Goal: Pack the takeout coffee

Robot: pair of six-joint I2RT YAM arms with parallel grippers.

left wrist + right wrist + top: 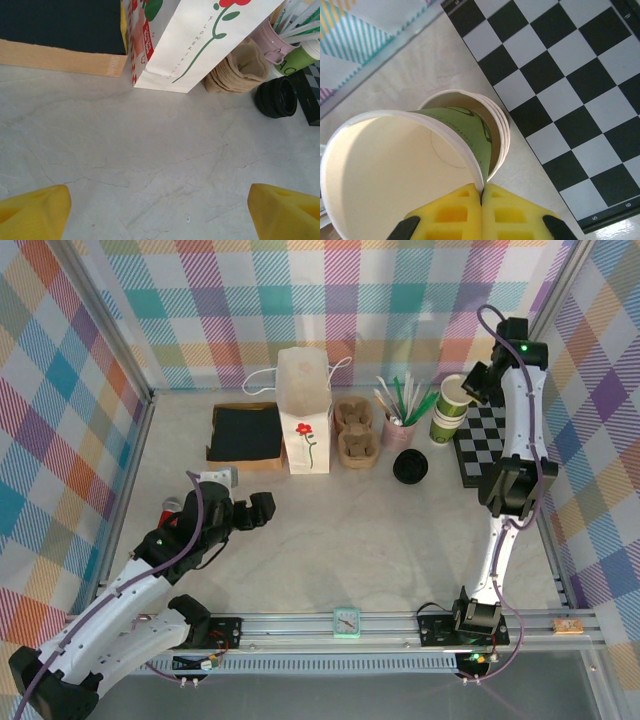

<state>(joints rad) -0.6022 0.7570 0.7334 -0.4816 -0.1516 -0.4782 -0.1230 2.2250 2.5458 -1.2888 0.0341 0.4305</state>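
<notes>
Yellow fingers of the right gripper [481, 192] are pressed together on the rim wall of a lidless cup [395, 165], green outside and cream inside. The cup hangs tilted just above the stack of cups [497, 132] at the edge of the checkerboard mat [560, 90]. From that gripper a stack of black lids lies toward the arm bases and to the left, near but apart. It shows as a round black lid on the table [330, 550], and no cup wall can be made out beneath it. Its axis appears vertical, so a grasp from above would likely suit any bearing. Of the two arms the right is the nearer; the left gripper [255, 512] sits well apart to the left, jaws spread wide with nothing between them. Surface: pale, marbled, flat, apparently smooth. Clearance: the lid stack stands free, with the mat just beside it on the right, the pink cup of straws [399, 428] behind it and the kraft cup carriers [357, 435] behind-left. The white flower-printed bag [303, 405] stands upright, mouth upward, just beside the carriers, between them and a dark tray [245, 432]. Judgement: the right gripper is occupied and would need to set its cup down before any approach.
</notes>
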